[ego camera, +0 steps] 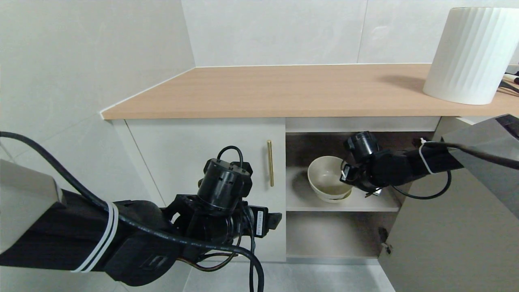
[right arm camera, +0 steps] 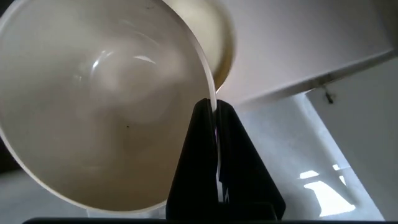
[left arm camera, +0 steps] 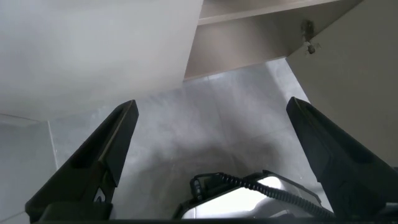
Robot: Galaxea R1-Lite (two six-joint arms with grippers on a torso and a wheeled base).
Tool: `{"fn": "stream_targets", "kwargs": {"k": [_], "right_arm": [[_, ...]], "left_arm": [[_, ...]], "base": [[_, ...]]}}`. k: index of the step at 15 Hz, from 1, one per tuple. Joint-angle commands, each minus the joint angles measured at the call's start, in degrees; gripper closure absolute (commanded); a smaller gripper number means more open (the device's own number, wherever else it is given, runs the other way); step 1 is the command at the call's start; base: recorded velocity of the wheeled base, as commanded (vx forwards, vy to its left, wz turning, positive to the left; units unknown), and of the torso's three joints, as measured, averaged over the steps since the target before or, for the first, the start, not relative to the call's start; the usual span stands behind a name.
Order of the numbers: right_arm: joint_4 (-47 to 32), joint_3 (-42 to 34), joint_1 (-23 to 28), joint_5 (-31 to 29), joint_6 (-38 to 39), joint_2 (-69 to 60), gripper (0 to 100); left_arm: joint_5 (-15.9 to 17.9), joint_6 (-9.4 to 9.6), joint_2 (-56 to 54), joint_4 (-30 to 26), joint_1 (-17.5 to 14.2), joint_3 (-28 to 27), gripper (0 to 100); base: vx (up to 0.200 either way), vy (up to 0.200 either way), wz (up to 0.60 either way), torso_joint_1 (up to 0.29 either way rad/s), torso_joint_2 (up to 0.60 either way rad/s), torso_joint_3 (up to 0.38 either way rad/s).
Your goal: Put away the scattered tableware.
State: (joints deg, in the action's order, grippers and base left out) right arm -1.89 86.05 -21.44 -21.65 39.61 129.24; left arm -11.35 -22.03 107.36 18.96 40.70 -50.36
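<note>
Right end effector [right arm camera: 216,112] pinches the cream bowl [ego camera: 324,178] at its rim; set it in the cream dish beneath. Left end effector [left arm camera: 212,106] wide.

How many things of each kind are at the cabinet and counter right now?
bowl: 1, gripped by the right hand
cream dish behind it: 1
white container on the counter: 1
Total: 3

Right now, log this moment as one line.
right gripper: shut on bowl rim | bowl: tilted, over upper shelf of open cabinet | left gripper: open, empty
</note>
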Motion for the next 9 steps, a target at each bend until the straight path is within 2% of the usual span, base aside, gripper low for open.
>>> {"fn": "stream_targets", "kwargs": {"k": [1, 9], "right_arm": [[0.0, 4.6, 1.7, -1.0, 0.5, 5.3, 100], [0.0, 9.7, 3.1, -2.4, 0.6, 10.1, 100]], "left_arm": [[0.0, -0.03, 0.1, 0.0, -0.2, 0.0, 0], [0.0, -0.03, 0.1, 0.0, -0.7, -0.1, 0]], "base": [[0.0, 0.0, 0.0, 0.0, 0.0, 0.0], [0.0, 0.0, 0.0, 0.0, 0.0, 0.0]]}}
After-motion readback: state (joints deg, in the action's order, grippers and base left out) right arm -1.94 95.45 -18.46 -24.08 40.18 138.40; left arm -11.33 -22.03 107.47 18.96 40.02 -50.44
